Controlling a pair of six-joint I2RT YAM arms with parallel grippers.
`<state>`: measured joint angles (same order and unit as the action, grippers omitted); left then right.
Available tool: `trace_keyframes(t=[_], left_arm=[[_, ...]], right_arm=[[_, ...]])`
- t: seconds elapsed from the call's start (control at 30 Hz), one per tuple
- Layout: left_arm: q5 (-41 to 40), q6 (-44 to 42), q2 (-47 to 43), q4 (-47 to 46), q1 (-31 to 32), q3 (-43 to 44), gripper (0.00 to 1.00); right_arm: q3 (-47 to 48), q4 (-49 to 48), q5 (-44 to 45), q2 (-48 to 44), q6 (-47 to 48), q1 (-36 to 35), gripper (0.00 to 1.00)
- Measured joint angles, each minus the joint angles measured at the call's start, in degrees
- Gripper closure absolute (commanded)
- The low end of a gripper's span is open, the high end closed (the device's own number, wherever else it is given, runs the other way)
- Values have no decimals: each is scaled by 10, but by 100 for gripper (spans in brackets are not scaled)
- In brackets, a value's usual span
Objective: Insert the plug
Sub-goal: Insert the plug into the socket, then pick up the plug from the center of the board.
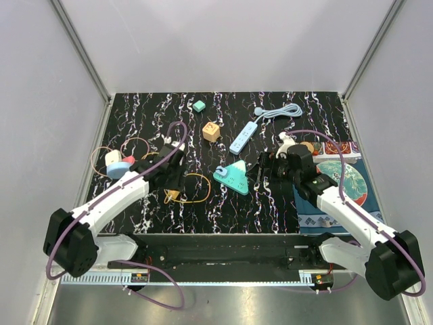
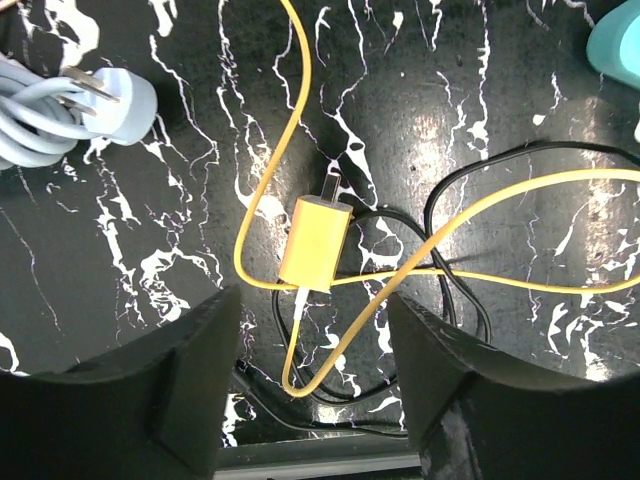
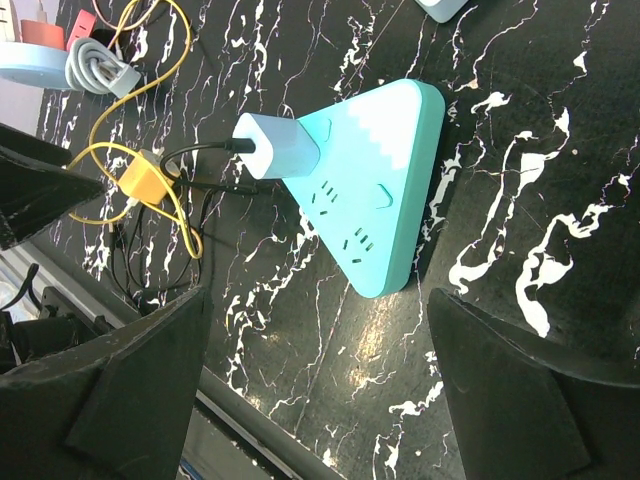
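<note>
Left tool [image 2: 312, 305]: fingers apart, gripping nothing, hanging low over the black marbled table [image 1: 270, 206], left of centre.

Yellow plug [image 2: 315, 243]: lies flat on the table, just ahead of the gap between the left fingers. Prongs point to the far side. Not inserted. Its yellow cable [image 2: 262, 180] loops around it and crosses a thin black cable [image 2: 452, 190].

Grey plug [image 2: 122, 100]: on a coiled grey cord at the far left of the left wrist view, apart from the yellow one.

Right tool [image 3: 320, 300]: fingers spread wide, empty, held over the table right of centre and facing left.

Teal triangular power strip [image 3: 385, 190]: flat on the table near the middle, to the right of the yellow plug and well apart from it. A white adapter [image 3: 277, 145] sits in one of its sockets. Other sockets on its top face show open.

Long pale-blue power strip [image 1: 243, 137]: farther back, beside a wooden cube [image 1: 212, 131].
</note>
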<state>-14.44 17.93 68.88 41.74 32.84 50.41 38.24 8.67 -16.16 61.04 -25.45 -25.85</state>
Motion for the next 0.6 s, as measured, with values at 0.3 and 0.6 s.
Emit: trace_keyframes(t=[0.3, 0.6], left_arm=[[35, -8, 82, -16, -8, 0, 41], [37, -5, 153, -24, -9, 0, 45]], right_arm=[[-1, -2, -5, 12, 0, 0, 7], [-11, -7, -15, 16, 1, 0, 8]])
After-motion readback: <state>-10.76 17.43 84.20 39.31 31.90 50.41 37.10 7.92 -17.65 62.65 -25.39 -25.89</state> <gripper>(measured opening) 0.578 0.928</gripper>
